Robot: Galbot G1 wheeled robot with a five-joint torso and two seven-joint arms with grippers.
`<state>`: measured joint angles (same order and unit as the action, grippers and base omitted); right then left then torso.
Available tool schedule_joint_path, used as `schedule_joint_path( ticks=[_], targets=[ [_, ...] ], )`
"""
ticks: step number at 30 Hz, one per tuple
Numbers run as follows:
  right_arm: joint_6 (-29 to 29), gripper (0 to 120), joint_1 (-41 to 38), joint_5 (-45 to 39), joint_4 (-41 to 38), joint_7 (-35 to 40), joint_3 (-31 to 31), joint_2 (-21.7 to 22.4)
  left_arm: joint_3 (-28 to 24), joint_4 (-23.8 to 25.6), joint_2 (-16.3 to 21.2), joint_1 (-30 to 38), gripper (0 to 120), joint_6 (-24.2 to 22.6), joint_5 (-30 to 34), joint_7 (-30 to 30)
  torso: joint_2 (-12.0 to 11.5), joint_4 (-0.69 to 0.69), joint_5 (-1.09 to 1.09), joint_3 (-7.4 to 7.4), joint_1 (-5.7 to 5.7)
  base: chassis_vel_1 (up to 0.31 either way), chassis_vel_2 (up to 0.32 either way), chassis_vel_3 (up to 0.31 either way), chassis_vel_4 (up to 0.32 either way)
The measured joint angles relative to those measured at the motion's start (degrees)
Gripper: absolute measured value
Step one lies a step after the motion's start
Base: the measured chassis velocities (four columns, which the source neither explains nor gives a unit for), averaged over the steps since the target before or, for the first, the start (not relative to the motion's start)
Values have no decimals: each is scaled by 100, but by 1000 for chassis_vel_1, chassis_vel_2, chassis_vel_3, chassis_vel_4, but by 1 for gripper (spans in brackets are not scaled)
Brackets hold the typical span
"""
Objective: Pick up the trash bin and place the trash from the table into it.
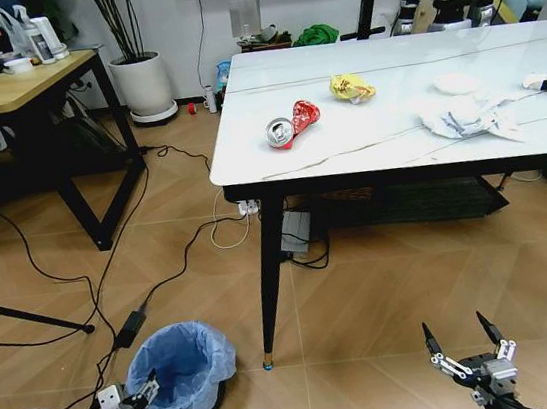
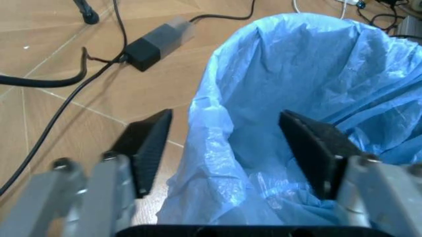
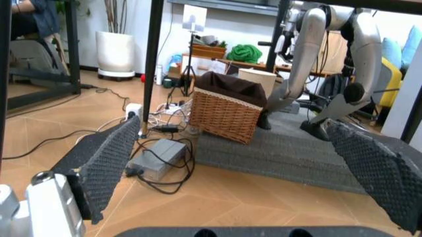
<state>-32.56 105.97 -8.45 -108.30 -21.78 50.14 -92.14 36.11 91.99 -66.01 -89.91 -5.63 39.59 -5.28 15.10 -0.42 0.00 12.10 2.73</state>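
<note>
Straddling the trash bin [image 2: 290,98] rim, left end effector [image 2: 228,143] gapes.

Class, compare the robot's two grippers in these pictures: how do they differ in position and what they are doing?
The left gripper sits at the trash bin, its fingers straddling the bag-lined rim; the right gripper hangs over bare floor, near nothing. The left is left of the table's corner; the right is under its middle. Both are open.
</note>
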Motion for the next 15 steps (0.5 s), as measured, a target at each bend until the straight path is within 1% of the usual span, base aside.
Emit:
schedule_joint_path(
  ticks=[1,2,3,4,6,8,9,10,11,12,13,15],
  targets=[
    [10,100,-1,0,-4,1,0,0,0,-16,-2,9,57,-8,1,0,0,0,0,0,0,0,0,0,0],
    [10,100,-1,0,-4,1,0,0,0,-16,-2,9,57,-8,1,0,0,0,0,0,0,0,0,0,0],
    [16,100,-3,-1,-6,2,0,0,0,-29,-3,18,53,-14,1,0,1,0,0,1,0,0,0,0,0],
    [18,100,-4,-2,-6,3,0,0,0,-34,-3,22,53,-16,2,1,1,0,0,1,0,0,0,0,0],
    [27,100,-9,-2,-8,4,1,0,1,-75,-3,48,41,-23,5,1,1,0,0,1,1,0,0,0,0],
    [28,100,-10,-3,-8,5,2,0,1,-82,-2,53,39,-24,7,2,1,0,0,1,1,0,0,0,0],
    [32,100,-11,-4,-8,6,5,0,3,-111,5,74,31,-28,16,5,2,0,0,2,1,0,0,0,0],
    [34,100,-11,-4,-8,6,5,0,3,-119,8,81,30,-30,21,7,2,0,0,2,1,0,0,0,0],
    [38,100,-11,-5,-8,6,7,0,4,-136,14,92,22,-37,29,9,3,0,0,2,2,0,0,0,0],
    [38,100,-11,-5,-8,6,7,0,4,-136,14,92,22,-37,29,9,3,0,0,2,2,0,0,0,0],
    [42,100,-13,-5,-9,7,9,0,2,-151,16,99,18,-40,30,12,3,0,0,3,2,0,0,0,0],
    [59,100,-21,-6,-12,11,10,0,-4,-184,12,105,7,-49,31,30,4,0,0,3,2,0,0,0,0]
  ],
)
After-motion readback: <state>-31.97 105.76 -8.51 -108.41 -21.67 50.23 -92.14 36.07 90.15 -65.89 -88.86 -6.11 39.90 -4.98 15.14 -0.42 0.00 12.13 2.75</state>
